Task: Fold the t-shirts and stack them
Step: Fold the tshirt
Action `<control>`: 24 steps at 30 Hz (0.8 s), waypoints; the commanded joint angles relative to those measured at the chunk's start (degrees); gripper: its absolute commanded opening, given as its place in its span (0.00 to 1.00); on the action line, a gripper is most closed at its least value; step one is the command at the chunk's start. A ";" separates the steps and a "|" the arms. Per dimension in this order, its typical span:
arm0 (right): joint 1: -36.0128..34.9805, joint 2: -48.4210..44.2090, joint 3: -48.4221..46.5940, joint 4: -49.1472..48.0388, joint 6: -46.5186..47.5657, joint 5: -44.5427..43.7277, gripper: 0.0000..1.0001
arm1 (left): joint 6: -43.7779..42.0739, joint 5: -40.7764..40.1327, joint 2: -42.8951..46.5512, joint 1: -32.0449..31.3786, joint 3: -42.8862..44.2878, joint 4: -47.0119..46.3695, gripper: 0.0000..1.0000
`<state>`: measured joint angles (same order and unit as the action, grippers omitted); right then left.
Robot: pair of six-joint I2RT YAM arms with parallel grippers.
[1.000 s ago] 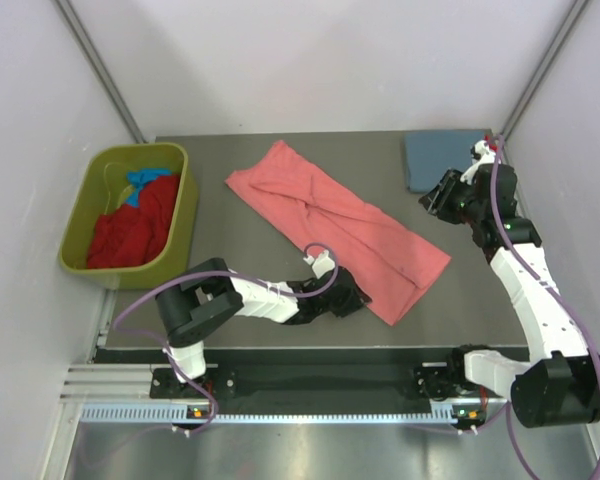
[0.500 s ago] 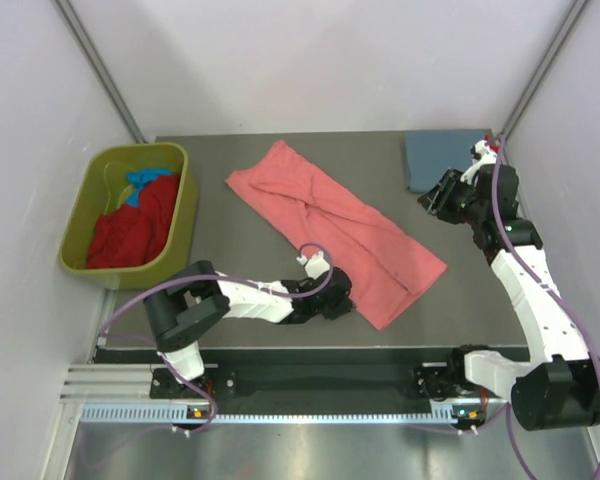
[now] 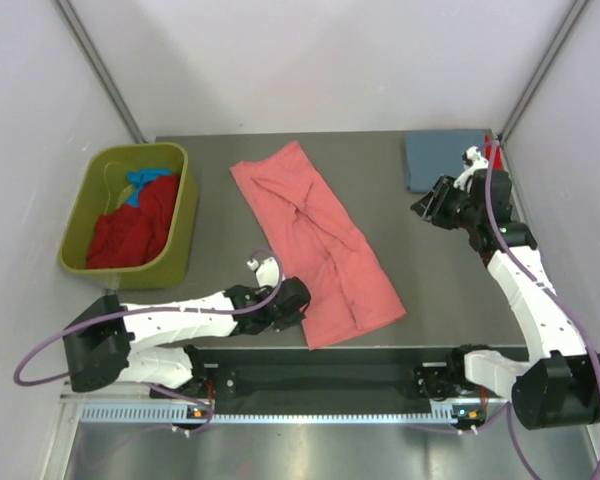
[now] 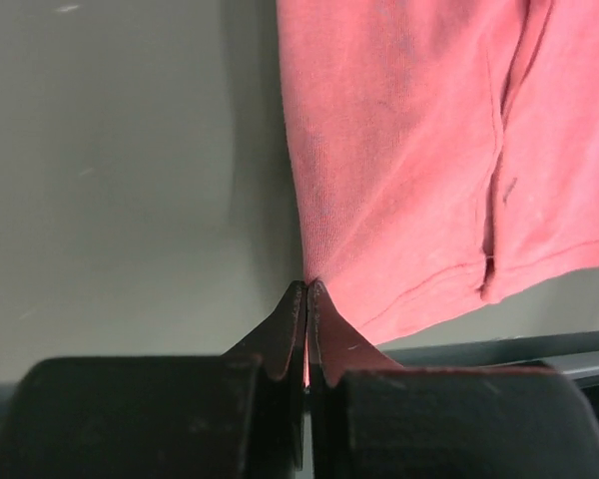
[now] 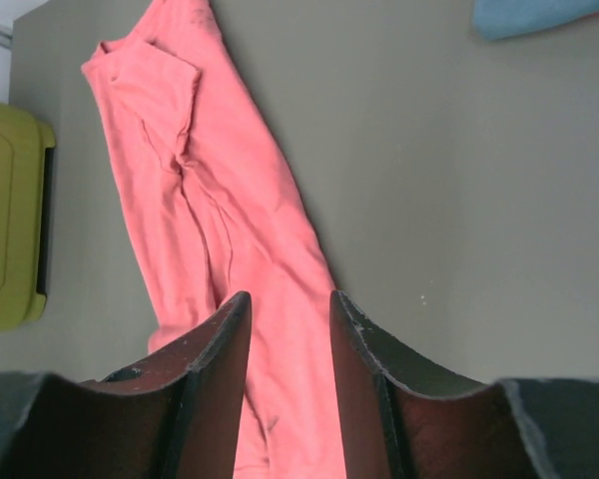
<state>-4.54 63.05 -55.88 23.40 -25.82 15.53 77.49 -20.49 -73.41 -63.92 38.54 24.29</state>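
From my seat the table (image 3: 220,215) reads as a flat dark grey with no pattern. The salmon-pink t-shirt (image 3: 315,245) is one plain colour (my left wrist view picks up a few small darker flecks on it). The grey-blue t-shirt (image 3: 442,158) is plain too. I see an olive-green bin (image 3: 183,225) with a red t-shirt (image 3: 130,235) and a bright blue t-shirt (image 3: 140,180) in it. The left gripper (image 4: 307,291) and right gripper (image 5: 290,304) are black.
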 commanded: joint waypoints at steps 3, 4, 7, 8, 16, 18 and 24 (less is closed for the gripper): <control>-3.19 2.78 -0.63 -3.71 -1.33 0.82 0.38 | -1.73 1.86 3.18 -0.24 -0.23 11.20 0.08; -3.72 3.22 -0.90 -3.80 -1.33 0.73 0.38 | -2.69 1.42 3.27 -0.24 0.99 12.61 0.14; -5.65 4.80 -1.69 -4.93 -1.25 0.12 0.39 | -7.59 -3.84 3.27 0.37 8.19 19.72 0.32; -5.83 6.02 -1.95 -5.98 -0.90 0.81 0.40 | -9.19 -5.86 2.83 1.07 12.82 21.22 0.39; -12.06 28.86 -20.82 -16.46 1.39 4.07 0.41 | -31.15 4.57 0.55 25.37 22.71 12.74 0.39; -13.39 37.73 -29.23 -16.10 1.92 5.73 0.41 | -33.71 8.69 -1.73 32.23 24.12 10.00 0.38; -16.38 58.39 -49.02 -17.16 0.16 5.74 0.41 | -39.70 10.21 -14.73 42.55 33.33 3.66 0.36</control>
<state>-19.90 115.02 -96.18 8.86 -25.19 20.23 43.64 -12.97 -83.29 -24.03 66.48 33.80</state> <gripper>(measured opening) 0.414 0.362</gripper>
